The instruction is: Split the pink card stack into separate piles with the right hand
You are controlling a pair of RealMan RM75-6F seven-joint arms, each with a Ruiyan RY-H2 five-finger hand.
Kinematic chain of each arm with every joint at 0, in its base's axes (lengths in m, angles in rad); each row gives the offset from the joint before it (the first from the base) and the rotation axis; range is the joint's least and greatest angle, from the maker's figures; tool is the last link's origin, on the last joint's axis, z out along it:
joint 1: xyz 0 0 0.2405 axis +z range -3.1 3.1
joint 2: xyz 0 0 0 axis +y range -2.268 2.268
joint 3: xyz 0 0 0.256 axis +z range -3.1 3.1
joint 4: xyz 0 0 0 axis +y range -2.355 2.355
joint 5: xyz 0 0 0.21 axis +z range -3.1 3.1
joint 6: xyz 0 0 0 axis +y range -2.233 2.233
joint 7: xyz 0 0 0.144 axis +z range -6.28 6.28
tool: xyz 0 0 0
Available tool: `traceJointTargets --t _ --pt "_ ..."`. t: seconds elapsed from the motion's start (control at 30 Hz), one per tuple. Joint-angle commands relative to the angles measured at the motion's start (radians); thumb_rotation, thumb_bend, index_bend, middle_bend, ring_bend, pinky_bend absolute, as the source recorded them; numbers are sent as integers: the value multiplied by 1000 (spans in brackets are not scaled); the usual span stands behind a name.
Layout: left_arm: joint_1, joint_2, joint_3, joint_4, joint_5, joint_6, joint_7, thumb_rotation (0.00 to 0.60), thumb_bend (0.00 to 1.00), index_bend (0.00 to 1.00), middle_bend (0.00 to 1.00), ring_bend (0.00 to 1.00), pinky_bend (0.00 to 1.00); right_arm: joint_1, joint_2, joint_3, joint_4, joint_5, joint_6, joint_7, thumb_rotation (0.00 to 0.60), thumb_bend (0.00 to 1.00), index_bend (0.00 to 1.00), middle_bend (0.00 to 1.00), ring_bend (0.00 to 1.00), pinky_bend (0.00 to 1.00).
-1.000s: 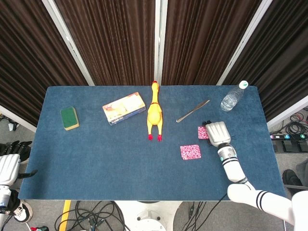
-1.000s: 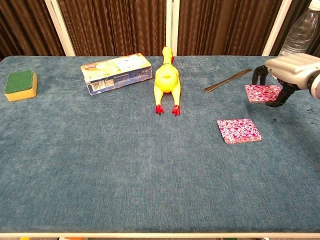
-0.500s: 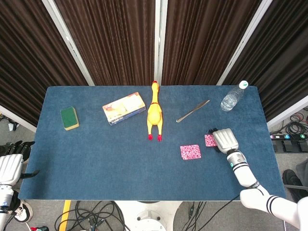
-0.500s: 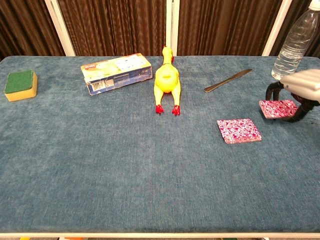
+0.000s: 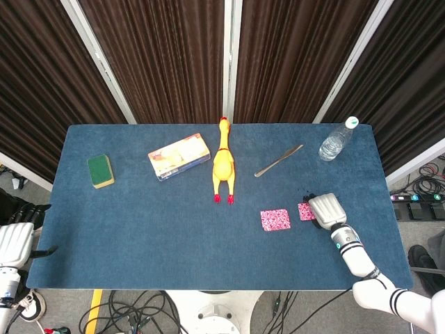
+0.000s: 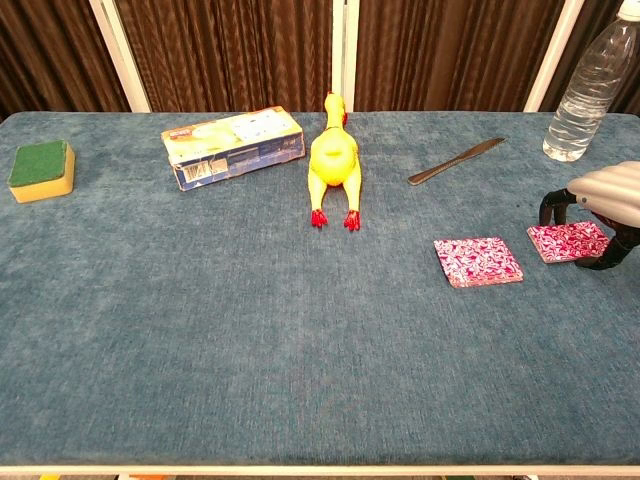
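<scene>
Near the worktop's [image 6: 250,330] right edge, my right hand [image 5: 327,209] grasps a few pink cards [image 6: 568,241] low over the cloth, just right of the pile [image 6: 478,261] already lying flat. Bottle [image 6: 590,85] stands behind.

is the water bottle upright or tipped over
Upright. The water bottle stands on its base at the table's far right corner, white cap on top, apart from the knife.
</scene>
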Motion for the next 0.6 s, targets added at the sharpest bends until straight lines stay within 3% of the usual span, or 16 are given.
traceJointTargets --t 0.03,0.27,0.6 --pt "0 0 0 1 0 0 -1 600 28 148 149 79 198 0 -1 2 1 4 -11 0 600 159 317 298 802 979" --pt "3 -1 2 2 0 1 -4 600 28 148 150 79 198 0 24 12 -32 -13 -11 22 600 88 167 198 799 976" --pt "4 6 -1 -9 6 12 -4 600 28 148 149 79 198 13 71 37 -185 -34 19 -9 600 79 151 209 799 975"
